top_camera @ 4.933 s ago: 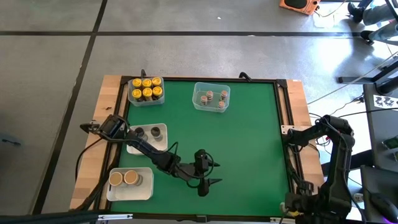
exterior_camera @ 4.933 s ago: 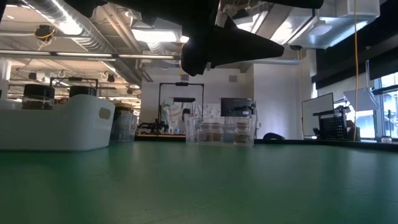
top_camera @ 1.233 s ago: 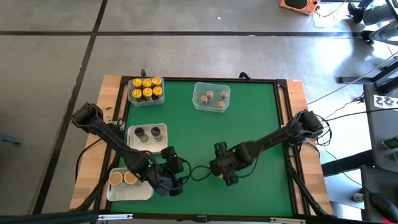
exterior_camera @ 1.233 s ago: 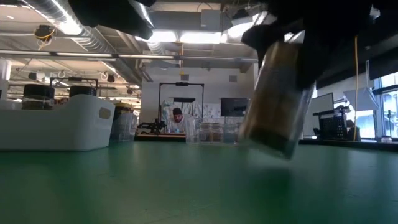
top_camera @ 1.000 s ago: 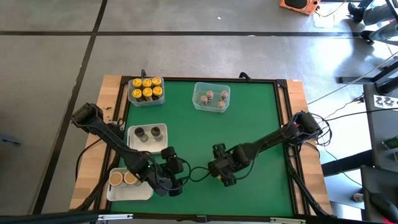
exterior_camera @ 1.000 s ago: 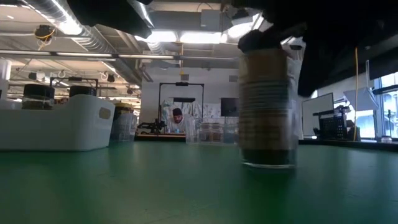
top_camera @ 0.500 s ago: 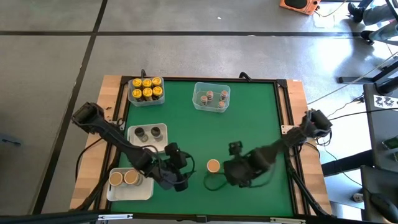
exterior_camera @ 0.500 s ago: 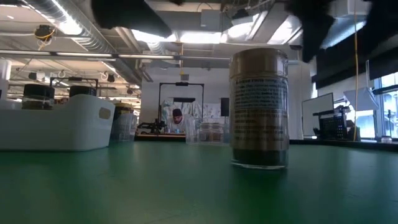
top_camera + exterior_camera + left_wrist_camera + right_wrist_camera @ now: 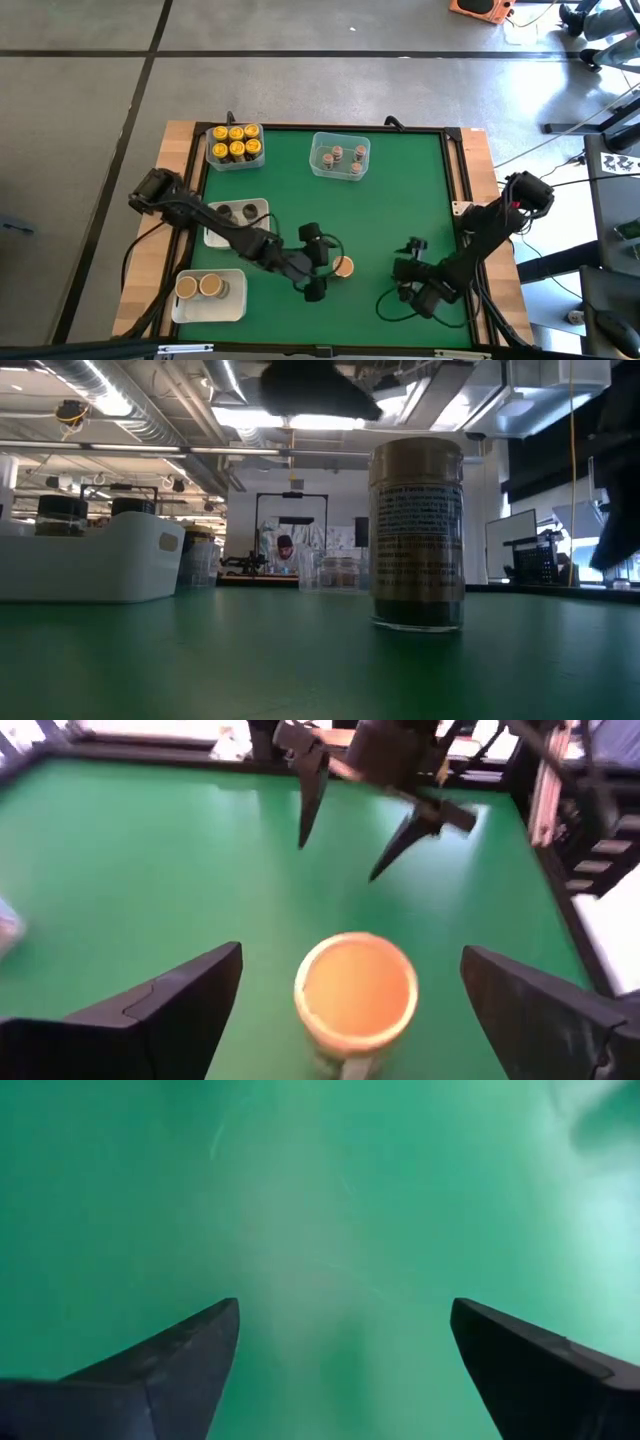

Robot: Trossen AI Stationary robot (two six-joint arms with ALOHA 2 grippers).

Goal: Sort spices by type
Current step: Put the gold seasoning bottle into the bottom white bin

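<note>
A spice jar with a wide tan lid point(image 9: 343, 266) stands upright on its base on the green mat, tall in the low view point(image 9: 417, 535). My left gripper point(image 9: 323, 266) is open just left of it. In the left wrist view its fingers stand on either side of the jar point(image 9: 355, 990) without touching it. My right gripper point(image 9: 400, 272) is open to the jar's right, over bare mat point(image 9: 345, 1305), and also shows beyond the jar point(image 9: 338, 860).
At the far left a tub point(image 9: 235, 145) holds yellow-lidded jars, and a clear tub point(image 9: 340, 157) holds grey-pink-lidded ones. A white tray point(image 9: 257, 212) with two dark-lidded jars and a white tray point(image 9: 232, 300) with two tan-lidded jars stand at the left. Bare mat lies at centre and right.
My right gripper has let go of the tan-lidded jar, which stays upright on the mat, and has drawn back toward the table's right edge. My left gripper has moved right, toward the jar, until its fingers flank it.
</note>
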